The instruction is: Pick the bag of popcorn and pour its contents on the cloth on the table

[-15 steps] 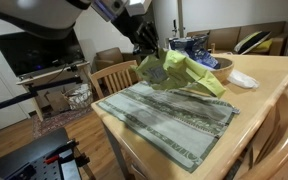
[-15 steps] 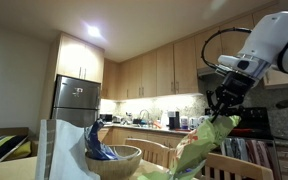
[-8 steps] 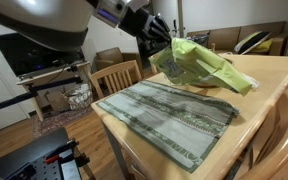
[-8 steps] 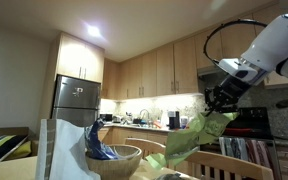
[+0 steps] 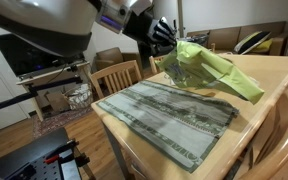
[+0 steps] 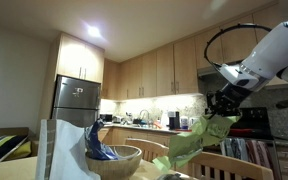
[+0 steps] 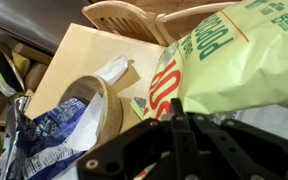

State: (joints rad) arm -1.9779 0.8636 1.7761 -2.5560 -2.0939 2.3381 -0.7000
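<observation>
Setting: a home, open kitchen with dining area. Evidence in the exterior views: stainless fridge point(image 6: 76, 100) beside wall-hung wooden cabinets point(image 6: 149, 70) with under-cabinet lighting. Blond wooden dining table point(image 5: 279, 68) with matching slat-back chair point(image 5: 116, 76). Hardwood floor point(image 5: 14, 140). Dark flat screen point(image 5: 29, 50) against the wall.

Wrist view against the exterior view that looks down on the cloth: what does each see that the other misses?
Only the wrist view: the orange-red lettering on the bag of popcorn and a wooden bowl. Only the exterior view: the robot's arm. Both: the cloth, the bag held up in the gripper, the table and a wooden chair.
</observation>
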